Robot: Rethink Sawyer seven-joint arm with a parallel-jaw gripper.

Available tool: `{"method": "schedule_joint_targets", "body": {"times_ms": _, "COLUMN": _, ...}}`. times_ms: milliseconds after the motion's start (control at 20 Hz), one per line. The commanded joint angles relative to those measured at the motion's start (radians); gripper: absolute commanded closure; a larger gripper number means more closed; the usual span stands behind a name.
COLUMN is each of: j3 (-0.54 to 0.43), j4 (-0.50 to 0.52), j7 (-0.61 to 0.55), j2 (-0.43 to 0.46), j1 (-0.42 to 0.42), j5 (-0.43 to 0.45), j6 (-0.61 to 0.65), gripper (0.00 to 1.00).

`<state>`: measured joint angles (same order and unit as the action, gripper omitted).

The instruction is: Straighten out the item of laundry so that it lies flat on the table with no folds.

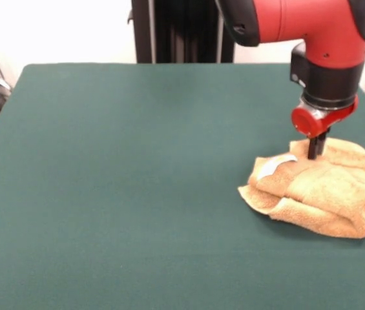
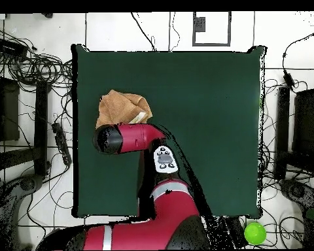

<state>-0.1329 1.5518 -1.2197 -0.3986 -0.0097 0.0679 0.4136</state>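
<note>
The item of laundry (image 1: 318, 194) is a golden-orange terry towel lying bunched in thick folds near the right edge of the table (image 1: 117, 181), with its white label (image 1: 274, 166) showing on the left side. My gripper (image 1: 316, 154) points straight down, its tips sunk into the top of the heap and shut on a fold. From overhead the towel (image 2: 120, 104) sits near the left edge of the green table (image 2: 205, 111), partly covered by the red arm (image 2: 130, 138), which hides the gripper.
The towel lies close to the table's side edge. Cables and dark equipment (image 2: 29, 98) crowd the floor beside the table. A green ball (image 2: 254, 233) sits on the floor by the robot's base.
</note>
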Motion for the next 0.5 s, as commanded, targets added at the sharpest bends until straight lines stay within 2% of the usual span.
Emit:
{"method": "schedule_joint_targets", "body": {"times_ms": 50, "j3": -0.026, "j4": 0.051, "j7": -0.284, "j2": 0.075, "j1": 0.036, "j5": -0.064, "j6": 0.026, "gripper": 1.0}}
{"method": "schedule_joint_targets", "body": {"times_ms": 200, "j3": -0.01, "j4": 0.039, "j7": -0.279, "j2": 0.052, "j1": 0.051, "j5": -0.084, "j6": 0.089, "gripper": 1.0}}
{"method": "schedule_joint_targets", "body": {"times_ms": 500, "j3": 0.031, "j4": -0.016, "j7": -0.264, "j2": -0.024, "j1": 0.081, "j5": -0.112, "j6": 0.308, "gripper": 1.0}}
